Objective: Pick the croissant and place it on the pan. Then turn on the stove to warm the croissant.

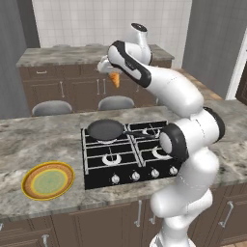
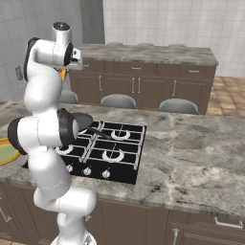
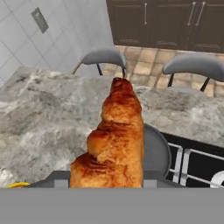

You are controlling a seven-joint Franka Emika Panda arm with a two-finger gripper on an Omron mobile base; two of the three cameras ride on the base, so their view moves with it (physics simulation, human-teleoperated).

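Croissant (image 3: 114, 140) clamped in our gripper (image 1: 112, 72), lifted high above the pan (image 1: 105, 130) on the stove (image 1: 130, 154) — so picking is done. We judge placing and lighting the burner remain — knobs look untouched.

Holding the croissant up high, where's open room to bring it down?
The pan is bare, on the stove's rear-left burner, with the croissant in the hand above it. Bare counter lies left of the stove, behind the plate. The knob row is crowded.
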